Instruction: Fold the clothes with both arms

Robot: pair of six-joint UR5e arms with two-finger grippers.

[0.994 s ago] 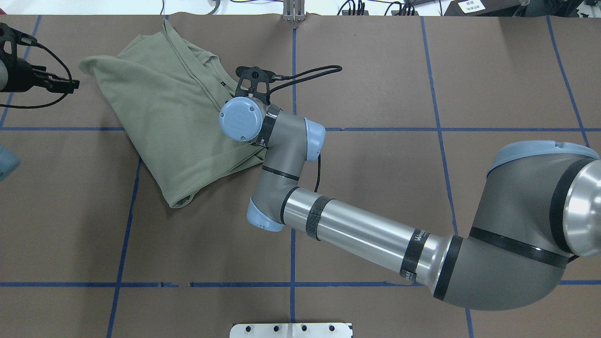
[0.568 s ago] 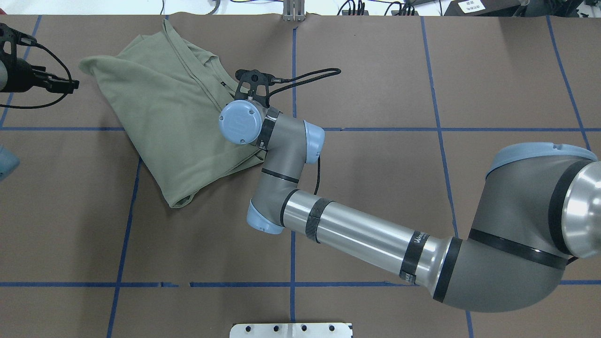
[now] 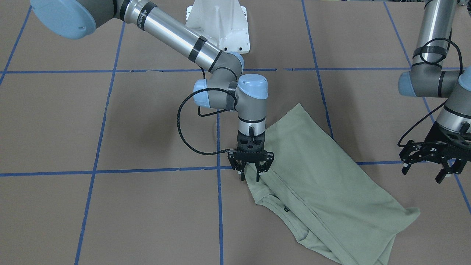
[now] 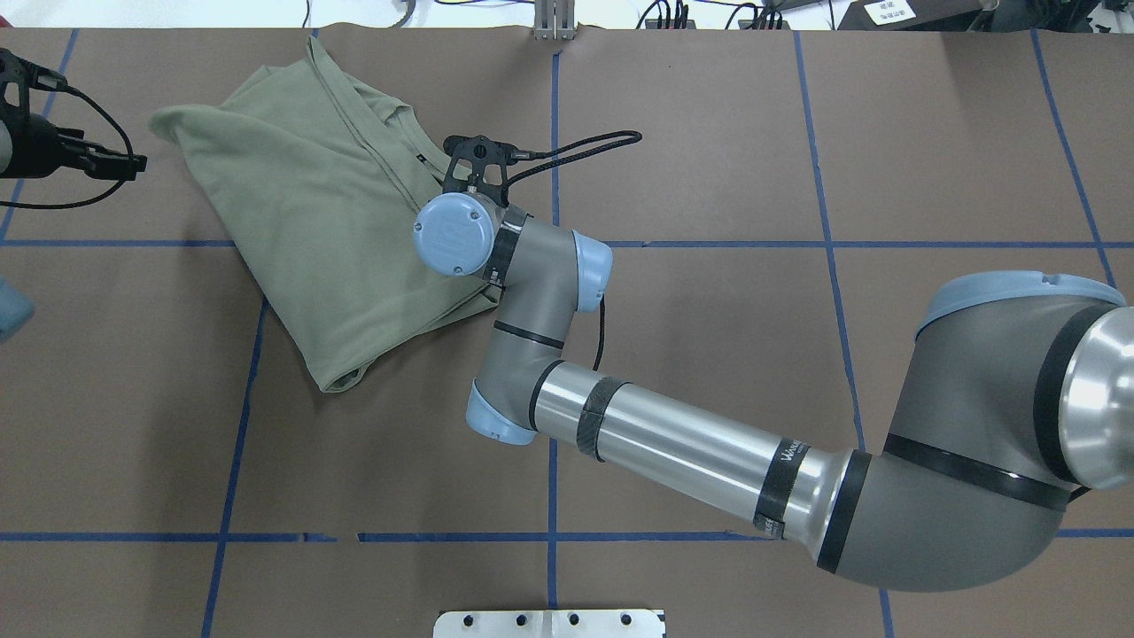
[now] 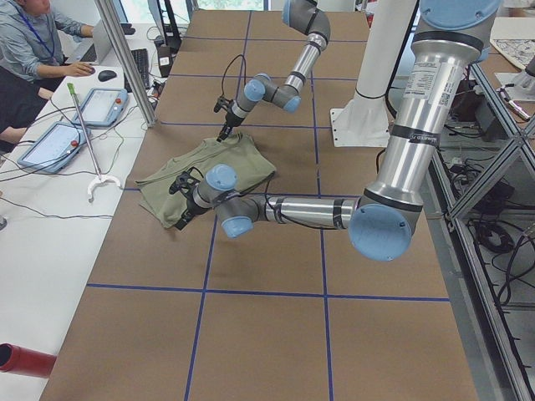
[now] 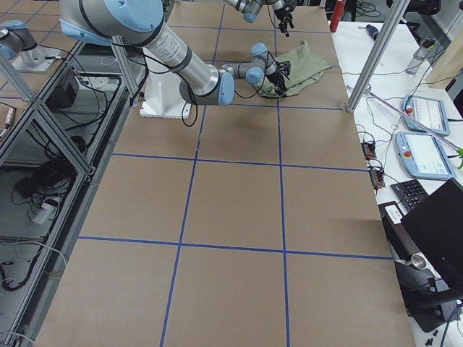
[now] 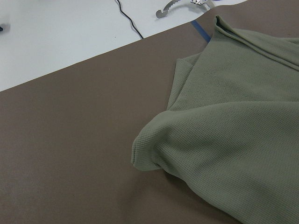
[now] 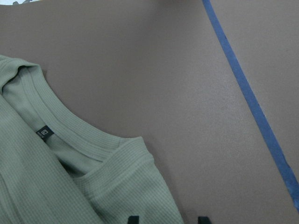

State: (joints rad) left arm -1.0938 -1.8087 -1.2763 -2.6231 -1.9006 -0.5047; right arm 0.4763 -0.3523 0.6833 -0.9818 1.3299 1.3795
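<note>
Nearest the front-facing camera, the sage shirt point(image 3: 323, 184) lies folded on the brown table point(image 3: 110, 221), its neck label showing. At its collar edge stands the right gripper point(image 3: 250, 176), jaws parted astride the fabric and unclamped; its wrist hides it from overhead. The left gripper point(image 3: 423, 173) hangs spread open beside the shirt, and the white pedestal point(image 3: 220, 25) stands beyond.
</note>
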